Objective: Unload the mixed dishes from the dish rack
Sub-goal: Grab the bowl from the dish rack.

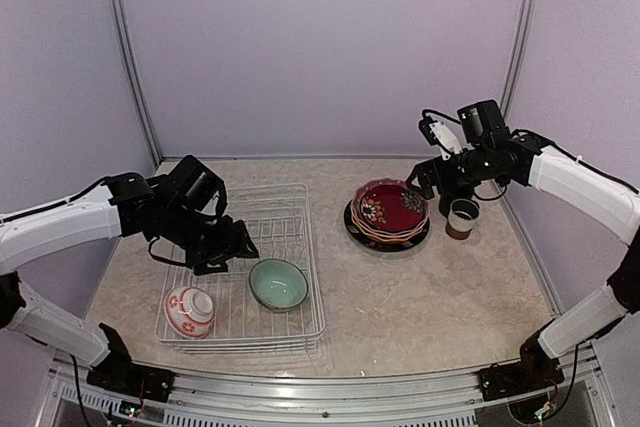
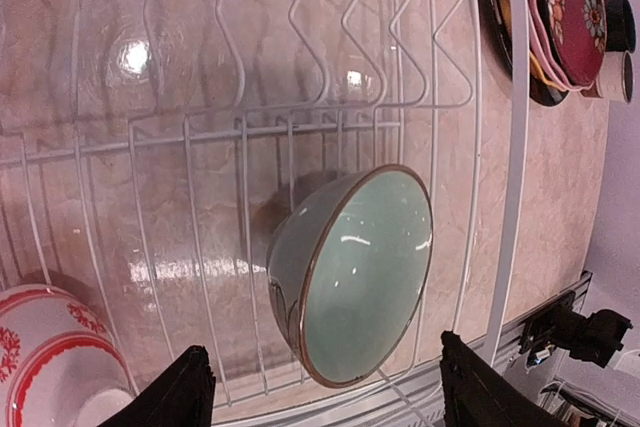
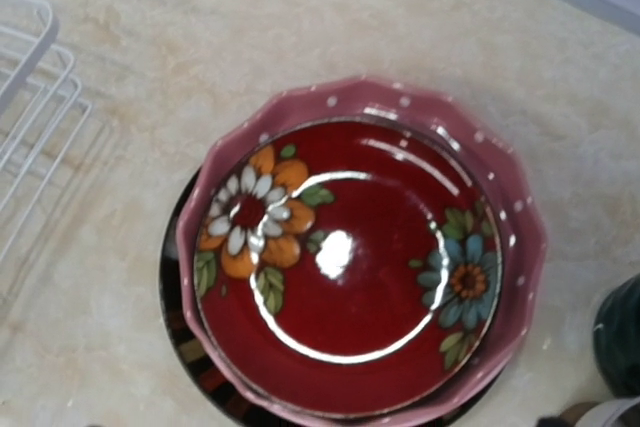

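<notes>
Nearest you, 2 dishes are left in the dish rack. The red-patterned white bowl sits in its near-left corner. The pale-green bowl rests on the rack floor near the right side, well apart from it.

Your left hand hovers over the rack with its 2 fingers spread wide, holding nothing. The pale-green bowl lies below and just beyond the fingertips, roughly centred between them and not yet touched.

Watch the approach. The bowl looks broad and glazed, so a pinch on its rim could slip. A low finger could also catch a rack wire. Lifting sideways risks knocking the raised side and dragging the whole rack.

Farther back on the counter, the dark red floral bowl sits in the pink dotted plate, which sits on an orange-yellow dish on the black plate. The brown-white cup stands just right of that stack.

Your right hand hangs above the gap between stack and cup, wide and empty. If you bring the next bowl there, the 2 arms could crowd each other, and a careless set-down could tip the cup.
</notes>
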Robot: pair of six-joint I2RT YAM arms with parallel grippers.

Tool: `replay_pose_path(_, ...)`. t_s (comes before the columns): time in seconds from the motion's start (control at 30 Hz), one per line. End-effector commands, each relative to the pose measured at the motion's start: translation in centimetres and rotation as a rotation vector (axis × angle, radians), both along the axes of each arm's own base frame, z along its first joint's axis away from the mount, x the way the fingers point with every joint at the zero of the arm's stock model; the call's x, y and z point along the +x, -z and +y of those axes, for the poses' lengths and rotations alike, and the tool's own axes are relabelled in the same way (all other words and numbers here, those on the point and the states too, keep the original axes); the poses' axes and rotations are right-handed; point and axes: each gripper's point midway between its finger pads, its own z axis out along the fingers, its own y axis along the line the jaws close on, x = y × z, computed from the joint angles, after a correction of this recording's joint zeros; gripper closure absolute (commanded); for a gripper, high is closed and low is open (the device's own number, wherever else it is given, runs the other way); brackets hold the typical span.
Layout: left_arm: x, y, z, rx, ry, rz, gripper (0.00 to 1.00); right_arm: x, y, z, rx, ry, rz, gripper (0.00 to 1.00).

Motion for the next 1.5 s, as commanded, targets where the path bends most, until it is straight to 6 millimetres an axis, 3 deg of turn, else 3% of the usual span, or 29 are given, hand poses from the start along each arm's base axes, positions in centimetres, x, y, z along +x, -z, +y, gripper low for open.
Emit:
replay_pose_path(0.0, 2.5, -0.2, -1.2, -0.025, 0.061, -0.047, 0.27, -1.3, -1.2, 0.5, 0.057, -0.026, -0.02, 0.09)
replay_pose_path(0.2, 3.3, 3.2, -2.1, 0.046, 0.075, 0.031, 0.39, -3.0, -2.4, 1.8, 0.176, -0.089, -0.023, 0.1)
replay_pose_path(0.47, 3.1, 6.2, -2.3, 0.156, 0.09, 0.078, 0.54, -4.2, -1.9, 2.8, 0.241, -0.122, 0.022, 0.12)
replay_pose_path(0.67, 3.0, 6.7, -1.7, 0.201, 0.077, 0.09, 0.8, -4.7, -0.8, 2.8, 0.235, -0.117, 0.045, 0.12)
replay_pose_path(0.87, 3.1, 6.0, -0.9, 0.218, 0.056, 0.073, 1.0, -4.9, 0.0, 3.3, 0.242, -0.128, 0.06, 0.13)
replay_pose_path(0.93, 3.0, 5.7, -0.8, 0.22, 0.055, 0.07, 1.0, -5.0, 0.0, 3.7, 0.248, -0.139, 0.062, 0.13)
replay_pose_path(1.07, 3.0, 3.7, -0.5, 0.209, 0.066, 0.015, 1.0, -5.3, -0.6, 5.0, 0.258, -0.166, 0.06, 0.14)
replay_pose_path(1.3, 4.1, -4.9, -1.9, 0.237, 0.113, -0.234, 1.0, -7.0, -1.4, 10.4, 0.293, -0.266, 0.1, 0.18)
replay_pose_path(1.47, 4.8, -7.8, -3.5, 0.28, 0.13, -0.316, 1.0, -8.0, -2.1, 13.6, 0.304, -0.299, 0.129, 0.22)
